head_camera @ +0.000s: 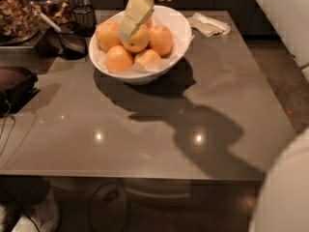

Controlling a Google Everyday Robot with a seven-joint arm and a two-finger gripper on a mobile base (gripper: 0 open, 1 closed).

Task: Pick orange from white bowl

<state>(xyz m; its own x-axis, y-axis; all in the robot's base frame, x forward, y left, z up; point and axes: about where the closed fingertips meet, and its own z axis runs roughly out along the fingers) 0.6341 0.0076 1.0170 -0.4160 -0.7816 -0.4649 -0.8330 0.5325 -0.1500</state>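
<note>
The white bowl (179, 23) stands on the grey table (145, 139) near its far edge, closer to the far left corner, with a crumpled napkin (208, 24) toward the far right corner. The gripper (128, 29) slants down toward the bowl and hovers open above the oranges. It has hold of no fruit.

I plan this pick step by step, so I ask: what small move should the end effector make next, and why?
Probably lower the end effector slightly onto the top orange in the white bowl. It hangs at this orange's upper left side, and the orange rests on the other oranges, not lifted. The gripper holds nothing, so I judge lifting too early.
</note>
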